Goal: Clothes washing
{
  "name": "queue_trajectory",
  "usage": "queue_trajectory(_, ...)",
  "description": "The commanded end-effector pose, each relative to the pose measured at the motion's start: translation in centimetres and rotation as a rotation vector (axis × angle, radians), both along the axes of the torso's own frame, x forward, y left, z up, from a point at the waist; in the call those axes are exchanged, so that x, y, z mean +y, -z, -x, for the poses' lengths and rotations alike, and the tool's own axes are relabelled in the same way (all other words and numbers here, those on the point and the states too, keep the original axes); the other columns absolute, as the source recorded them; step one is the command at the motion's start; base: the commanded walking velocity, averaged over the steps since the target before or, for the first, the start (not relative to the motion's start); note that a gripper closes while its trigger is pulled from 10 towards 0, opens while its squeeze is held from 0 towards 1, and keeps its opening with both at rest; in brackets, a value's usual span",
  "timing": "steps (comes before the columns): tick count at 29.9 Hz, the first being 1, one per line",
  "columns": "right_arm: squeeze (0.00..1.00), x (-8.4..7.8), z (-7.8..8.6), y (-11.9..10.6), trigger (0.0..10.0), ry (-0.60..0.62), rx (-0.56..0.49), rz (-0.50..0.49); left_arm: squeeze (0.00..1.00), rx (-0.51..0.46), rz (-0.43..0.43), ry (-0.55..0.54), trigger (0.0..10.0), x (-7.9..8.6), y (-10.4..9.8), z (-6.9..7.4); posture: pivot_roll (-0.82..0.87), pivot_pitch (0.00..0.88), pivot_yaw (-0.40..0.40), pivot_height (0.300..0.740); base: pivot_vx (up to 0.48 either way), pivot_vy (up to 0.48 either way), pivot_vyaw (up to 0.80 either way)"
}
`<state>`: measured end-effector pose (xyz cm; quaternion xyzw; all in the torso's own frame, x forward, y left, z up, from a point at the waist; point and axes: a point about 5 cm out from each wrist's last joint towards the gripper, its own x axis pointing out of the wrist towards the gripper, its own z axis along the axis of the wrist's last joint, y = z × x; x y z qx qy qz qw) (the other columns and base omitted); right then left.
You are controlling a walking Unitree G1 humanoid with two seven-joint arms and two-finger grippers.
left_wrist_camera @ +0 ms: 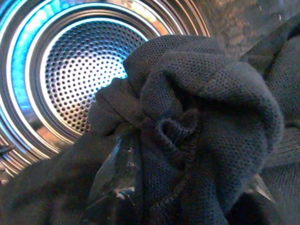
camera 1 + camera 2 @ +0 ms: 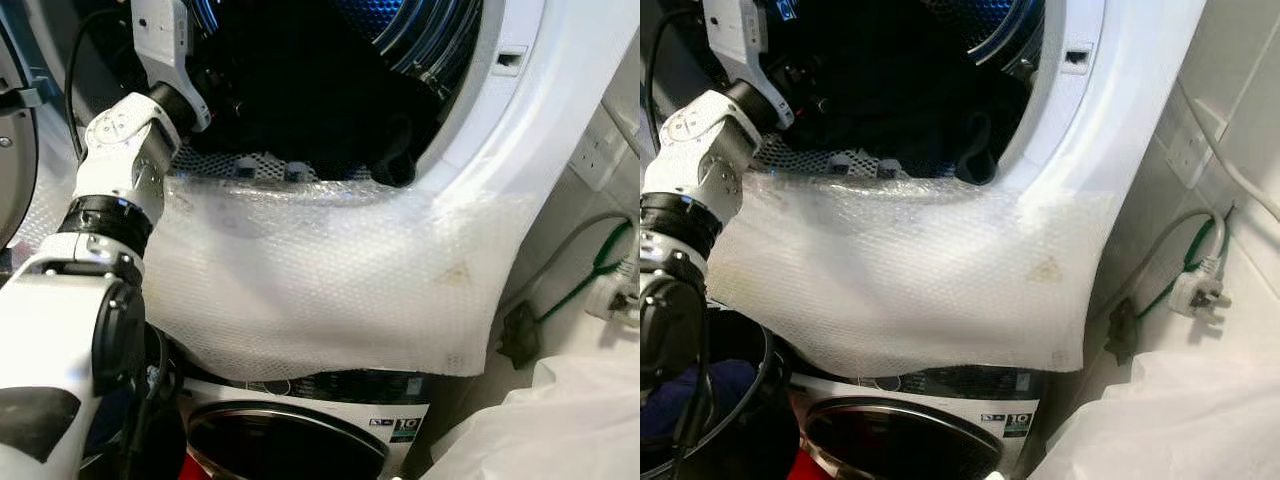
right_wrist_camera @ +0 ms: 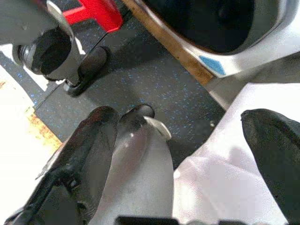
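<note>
White tiled wall (image 2: 1240, 90) runs along your right, with a socket (image 2: 1188, 150) on it and a white plug (image 2: 1196, 290) on a greyish-white cable (image 2: 1175, 270) dangling nearby. Two machines are stacked before you: the upper one's drum (image 1: 75, 79) stands open, and a sheet of bubble wrap (image 2: 330, 280) hangs over its front below the opening. On the lower machine (image 2: 930, 420) you can read a small badge with "10"; the rest of the lettering is too small to make out.

Your left arm (image 2: 120, 170) reaches up into the open drum. In the left wrist view, the left tool (image 1: 187, 187) is buried in dark knitted clothing (image 1: 201, 103), with one shiny black finger (image 1: 119, 173) showing against the fabric; you cannot tell how far the fingers are spread. The clothing lies bunched in the drum's mouth, in front of the perforated steel back wall.

Your right tool (image 3: 187, 154) hangs low over dark speckled floor (image 3: 150, 79), fingers spread apart, holding nothing, above a white sheet of plastic (image 3: 225, 178).
</note>
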<state>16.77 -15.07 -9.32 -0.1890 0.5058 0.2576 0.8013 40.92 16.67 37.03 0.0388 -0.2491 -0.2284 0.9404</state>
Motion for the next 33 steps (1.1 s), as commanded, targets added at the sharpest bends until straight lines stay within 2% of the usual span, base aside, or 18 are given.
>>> queue_trajectory(1, 0.00, 0.3, -0.1, 0.0, 10.0, 0.015, -0.008, -0.012, 0.00, 0.034, -0.053, -0.021, 10.0, -0.8, -0.1, -0.3, 0.03, 0.000, 0.013, 0.740, 0.000, 0.000, 0.00)
queue_trajectory(4, 0.00, 0.3, 0.4, 0.2, 10.0, 0.036, -0.007, -0.014, 0.00, 0.036, -0.028, -0.059, 10.0, -1.4, -1.4, -0.4, -0.02, 0.000, 0.039, 0.740, 0.000, 0.000, 0.00)
queue_trajectory(8, 0.00, 0.1, 1.4, 0.6, 10.0, 0.072, -0.006, -0.001, 0.00, 0.045, -0.080, -0.054, 10.0, -2.8, -2.4, -0.4, -0.07, 0.000, 0.068, 0.740, 0.000, 0.000, 0.00)
queue_trajectory(11, 0.00, -0.2, 1.8, 0.7, 10.0, 0.096, -0.010, 0.008, 0.00, 0.043, -0.086, -0.032, 10.0, -3.6, -2.9, -0.3, -0.10, 0.000, 0.080, 0.740, 0.000, 0.000, 0.00)
queue_trajectory(14, 0.00, -0.9, 2.8, 1.0, 10.0, 0.129, -0.006, 0.022, 0.00, 0.028, -0.124, -0.090, 10.0, -4.0, -4.1, -0.2, -0.14, 0.000, 0.091, 0.740, 0.000, 0.000, 0.00)
queue_trajectory(16, 0.00, -1.2, 3.3, 1.2, 10.0, 0.138, -0.005, 0.029, 0.00, 0.027, -0.107, -0.106, 10.0, -4.0, -4.7, -0.1, -0.16, 0.000, 0.092, 0.740, 0.000, 0.000, 0.00)
queue_trajectory(19, 0.00, -1.9, 3.8, 1.3, 10.0, 0.177, -0.010, 0.039, 0.00, 0.017, -0.130, -0.152, 10.0, -3.8, -5.1, -0.1, -0.20, 0.000, 0.091, 0.740, 0.000, 0.000, 0.00)
queue_trajectory(23, 0.00, -2.7, 4.4, 1.4, 10.0, 0.205, -0.009, 0.046, 0.02, 0.035, -0.066, -0.201, 10.0, -2.8, -5.5, -0.1, -0.23, 0.000, 0.080, 0.740, 0.000, 0.000, 0.00)
queue_trajectory(24, 0.00, -3.0, 4.6, 1.4, 10.0, 0.207, -0.007, 0.052, 0.38, 0.058, -0.013, -0.210, 10.0, -2.3, -5.5, -0.1, -0.24, 0.000, 0.070, 0.740, 0.000, 0.000, 0.00)
queue_trajectory(25, 0.00, -3.2, 4.7, 1.4, 10.0, 0.207, -0.006, 0.056, 1.00, 0.072, 0.014, -0.206, 10.0, -2.1, -5.4, -0.2, -0.24, 0.000, 0.066, 0.740, 0.000, 0.000, 0.00)
queue_trajectory(26, 0.00, -3.3, 4.7, 1.4, 10.0, 0.209, -0.006, 0.058, 1.00, 0.075, 0.028, -0.213, 10.0, -1.8, -5.4, -0.2, -0.24, 0.000, 0.066, 0.740, 0.000, 0.000, 0.00)
queue_trajectory(27, 0.00, -3.6, 4.8, 1.4, 10.0, 0.200, -0.004, 0.067, 1.00, 0.088, 0.077, -0.206, 10.0, -1.2, -5.3, -0.2, -0.24, 0.000, 0.055, 0.740, 0.000, 0.000, 0.00)
queue_trajectory(33, 0.00, -4.8, 4.4, 1.1, 10.0, 0.197, -0.022, 0.081, 1.00, 0.112, 0.101, -0.231, 10.0, -0.1, -5.1, -0.2, -0.25, 0.000, 0.022, 0.740, 0.000, 0.000, 0.00)
